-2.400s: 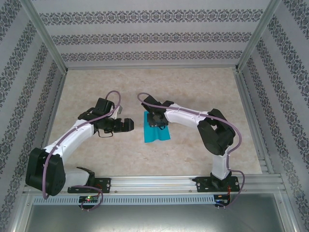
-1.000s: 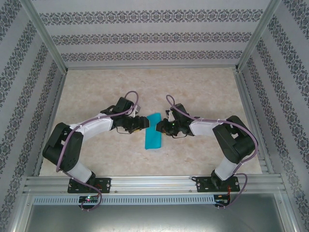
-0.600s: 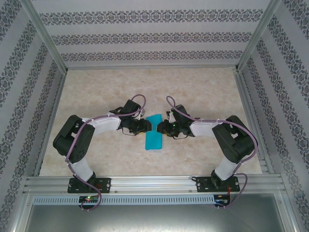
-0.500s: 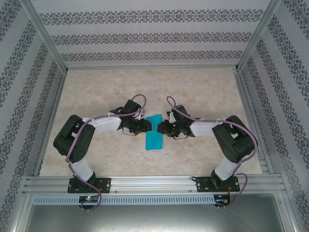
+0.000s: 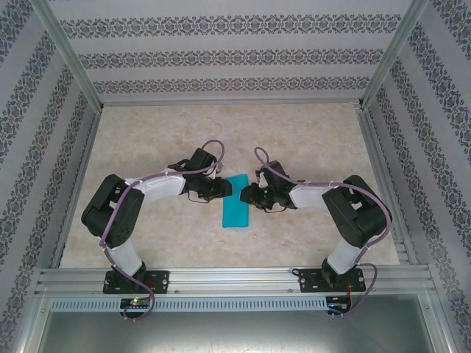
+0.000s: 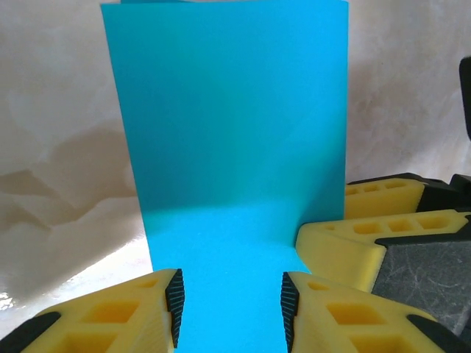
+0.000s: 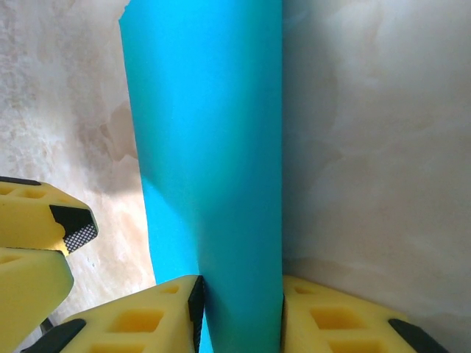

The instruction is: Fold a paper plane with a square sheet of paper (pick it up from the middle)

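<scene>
Held the right gripper (image 7: 241, 312) jaws part open over the folded square sheet of paper (image 7: 213, 147), 1 on either side. Held the left gripper (image 6: 229, 309) jaws apart over its end. Lay as a narrow strip on the surface (image 5: 309, 140), between the 2 arms.

Table (image 5: 221, 132): beige marbled top, metal frame rails along its edges, patterned walls on three sides. One thing lies on it: turquoise paper sheet (image 5: 235, 202), folded into a narrow rectangle, at frame centre in the top view, long side running top to bottom, upper end leaning slightly right. Plain, unmarked. Can't tell if fully flat. Glossy reflections on the tabletop in the wrist views.
</scene>
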Motion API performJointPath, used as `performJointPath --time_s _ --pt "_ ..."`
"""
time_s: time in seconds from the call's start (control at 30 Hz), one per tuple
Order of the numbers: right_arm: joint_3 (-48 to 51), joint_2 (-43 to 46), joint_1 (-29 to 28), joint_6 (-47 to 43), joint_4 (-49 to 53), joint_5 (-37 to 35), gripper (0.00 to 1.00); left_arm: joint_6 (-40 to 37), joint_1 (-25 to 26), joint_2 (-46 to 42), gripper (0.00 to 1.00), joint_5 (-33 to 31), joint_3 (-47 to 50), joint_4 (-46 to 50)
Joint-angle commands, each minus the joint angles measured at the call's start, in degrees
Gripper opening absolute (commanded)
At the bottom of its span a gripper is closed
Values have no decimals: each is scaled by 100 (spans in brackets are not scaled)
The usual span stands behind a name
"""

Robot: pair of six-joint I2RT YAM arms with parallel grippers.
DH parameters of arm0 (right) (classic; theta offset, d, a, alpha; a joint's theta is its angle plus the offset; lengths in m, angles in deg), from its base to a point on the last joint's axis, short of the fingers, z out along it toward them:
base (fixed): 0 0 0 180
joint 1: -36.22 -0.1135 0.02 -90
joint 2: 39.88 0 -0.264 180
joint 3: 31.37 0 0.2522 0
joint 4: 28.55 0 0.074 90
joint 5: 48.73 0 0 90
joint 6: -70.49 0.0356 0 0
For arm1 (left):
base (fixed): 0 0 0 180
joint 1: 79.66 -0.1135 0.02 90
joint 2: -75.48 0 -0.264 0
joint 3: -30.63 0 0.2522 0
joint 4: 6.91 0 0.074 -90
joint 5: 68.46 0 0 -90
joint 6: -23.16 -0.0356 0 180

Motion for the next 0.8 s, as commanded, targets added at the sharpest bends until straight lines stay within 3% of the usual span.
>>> performJointPath --time_s 0.0,0.77 --pt "21 -51 13 119 -98 -164 32 -165 57 -146 43 -92 -141 272" --pt "-163 -103 -101 -81 690 -718 32 -190 57 -121 44 158 -141 268"
